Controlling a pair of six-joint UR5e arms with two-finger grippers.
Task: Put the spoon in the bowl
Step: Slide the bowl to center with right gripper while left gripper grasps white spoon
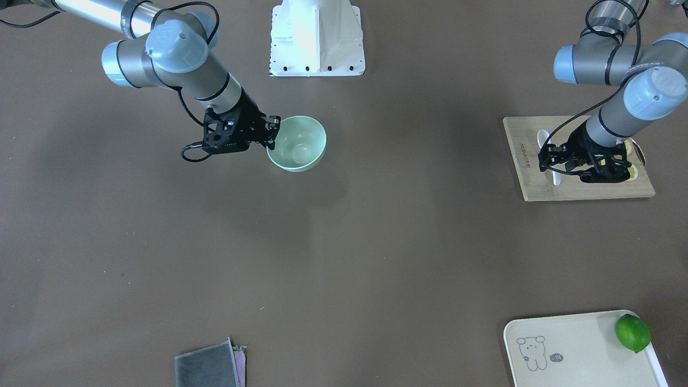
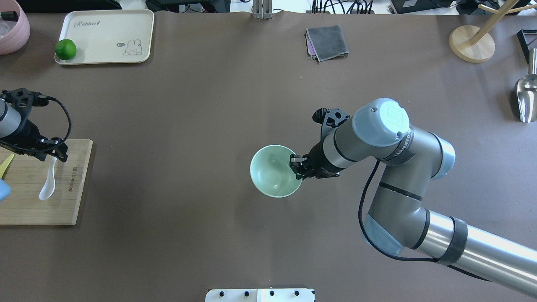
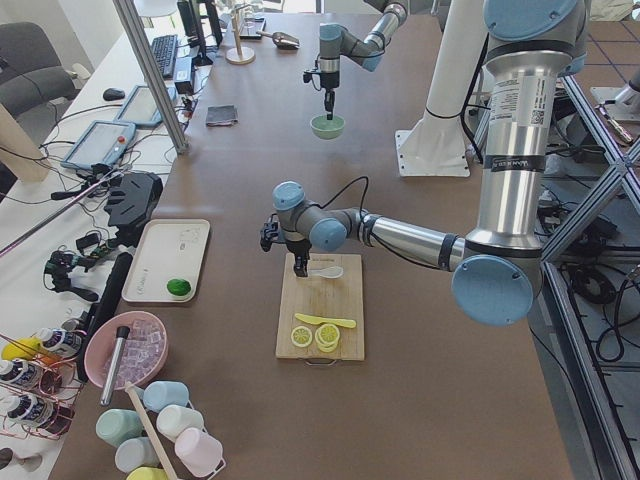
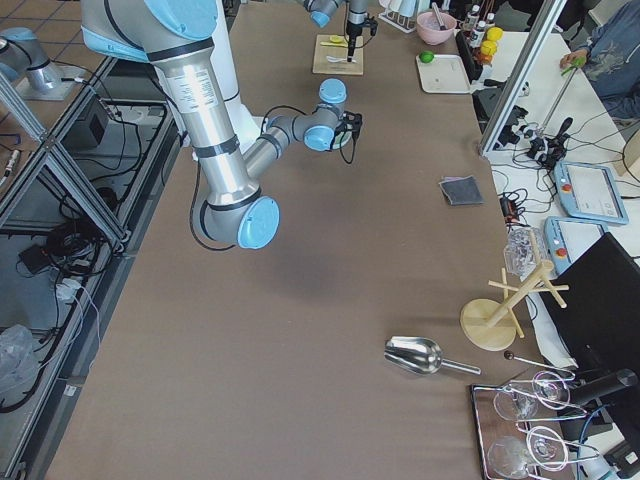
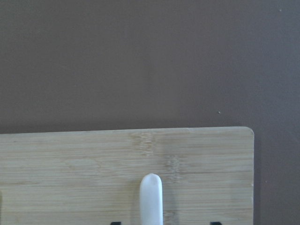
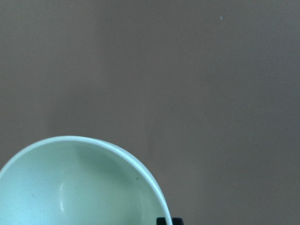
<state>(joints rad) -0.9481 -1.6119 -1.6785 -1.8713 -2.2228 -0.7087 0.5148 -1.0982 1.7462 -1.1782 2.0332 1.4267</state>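
The white spoon [image 1: 543, 138] lies on a wooden cutting board [image 1: 537, 188] at the table's left end, also in the overhead view [image 2: 47, 191]. My left gripper [image 1: 556, 166] is low over the spoon's handle. In the left wrist view the handle tip [image 5: 151, 199] lies between two fingertips set wide apart, so the gripper is open. The mint-green bowl [image 1: 301, 145] is held up above mid-table, also in the overhead view [image 2: 270, 172]. My right gripper [image 2: 296, 166] is at its right rim and looks shut on it. One finger [image 6: 169, 220] shows just outside the rim.
A yellow knife [image 2: 5, 164] and lemon slices [image 1: 631, 172] share the board. A cream tray [image 1: 570, 349] holds a lime [image 1: 632, 332]. A folded grey cloth [image 2: 327, 42], a wooden stand [image 2: 472, 44], a metal scoop [image 2: 526, 98] and the white robot base [image 1: 317, 37] line the table's edges.
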